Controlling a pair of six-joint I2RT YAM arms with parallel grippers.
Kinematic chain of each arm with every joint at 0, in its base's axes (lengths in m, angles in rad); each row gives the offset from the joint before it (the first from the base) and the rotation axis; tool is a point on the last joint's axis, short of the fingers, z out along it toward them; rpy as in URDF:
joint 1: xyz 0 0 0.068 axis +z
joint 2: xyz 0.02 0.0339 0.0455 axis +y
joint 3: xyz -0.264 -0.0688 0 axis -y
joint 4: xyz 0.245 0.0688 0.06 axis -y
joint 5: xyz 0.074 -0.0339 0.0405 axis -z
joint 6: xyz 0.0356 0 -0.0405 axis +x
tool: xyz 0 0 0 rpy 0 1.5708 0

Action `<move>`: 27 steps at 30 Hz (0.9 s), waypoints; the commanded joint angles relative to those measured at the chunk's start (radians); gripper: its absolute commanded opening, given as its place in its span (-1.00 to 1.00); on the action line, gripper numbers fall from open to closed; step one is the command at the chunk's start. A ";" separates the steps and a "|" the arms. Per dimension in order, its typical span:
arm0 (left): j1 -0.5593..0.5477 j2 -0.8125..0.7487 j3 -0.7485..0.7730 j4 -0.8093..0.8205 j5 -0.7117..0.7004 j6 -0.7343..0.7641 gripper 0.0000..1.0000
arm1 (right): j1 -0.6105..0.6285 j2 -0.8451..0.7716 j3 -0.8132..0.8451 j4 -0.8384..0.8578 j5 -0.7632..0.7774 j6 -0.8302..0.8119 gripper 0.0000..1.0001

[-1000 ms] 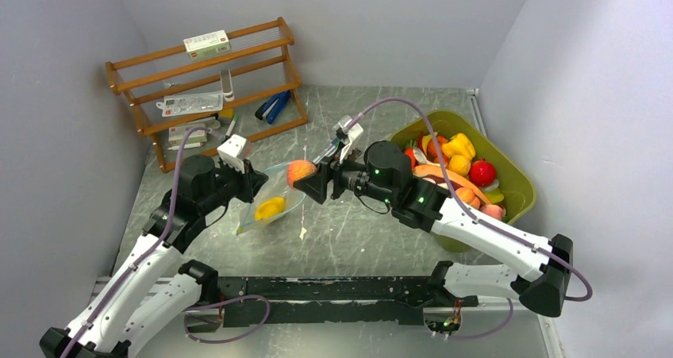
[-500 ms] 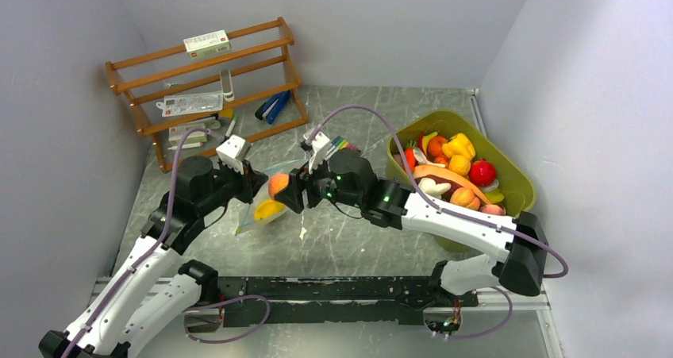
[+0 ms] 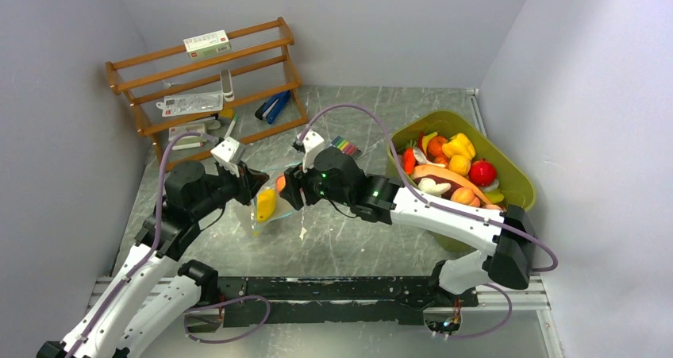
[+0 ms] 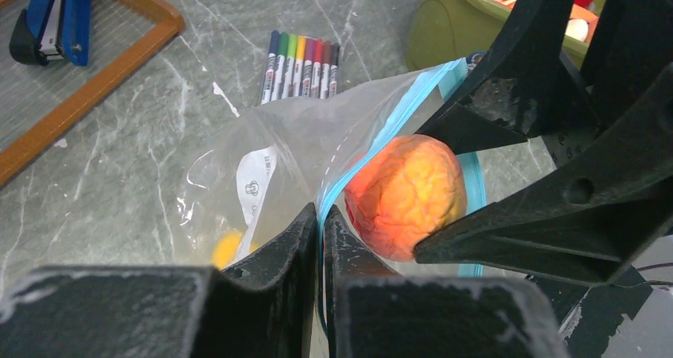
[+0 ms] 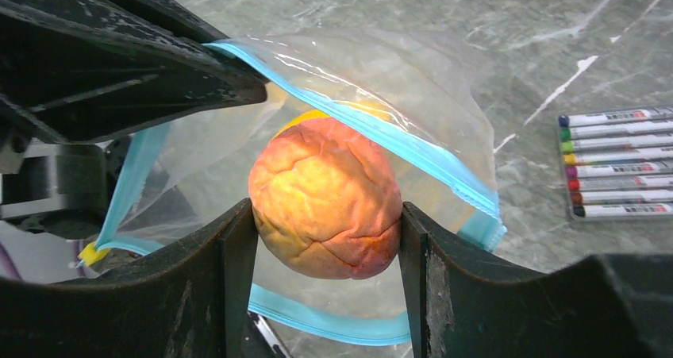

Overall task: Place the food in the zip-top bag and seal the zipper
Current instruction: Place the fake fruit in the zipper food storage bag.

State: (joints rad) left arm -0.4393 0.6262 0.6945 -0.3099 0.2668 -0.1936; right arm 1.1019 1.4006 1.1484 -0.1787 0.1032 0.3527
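My left gripper (image 4: 320,211) is shut on the teal-blue zipper (image 4: 381,140) of the clear zip-top bag (image 4: 262,159) and holds its mouth up and open. A yellow toy food (image 3: 265,205) lies inside the bag. My right gripper (image 5: 325,215) is shut on an orange-yellow peach-like toy fruit (image 5: 325,195), held in the bag's mouth between the two zipper strips (image 5: 373,132). In the top view the two grippers (image 3: 248,185) (image 3: 284,191) meet at the bag (image 3: 270,215) in the table's middle. The peach also shows in the left wrist view (image 4: 406,195).
An olive-green tub (image 3: 508,175) with several toy foods stands at the right. Coloured marker pens (image 3: 344,145) lie just behind the bag. A wooden rack (image 3: 206,88) with boxes and a blue stapler (image 3: 273,106) stands at the back left.
My right gripper has carried the peach leftward and down into the bag's mouth. My left gripper has kept holding the bag up, still gripping the zipper.
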 commanded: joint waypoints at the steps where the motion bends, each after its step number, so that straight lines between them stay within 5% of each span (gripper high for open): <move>1: 0.004 -0.002 -0.004 0.055 0.052 -0.041 -0.86 | 0.006 0.005 0.021 -0.010 0.059 -0.034 0.14; 27: 0.005 -0.027 -0.029 0.051 0.032 -0.034 -0.86 | 0.006 0.038 0.040 -0.015 0.062 0.018 0.45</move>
State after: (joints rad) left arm -0.4393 0.6167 0.6640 -0.2897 0.2974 -0.2348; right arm 1.1019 1.4761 1.1835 -0.2085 0.1688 0.3496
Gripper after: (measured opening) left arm 0.071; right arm 0.704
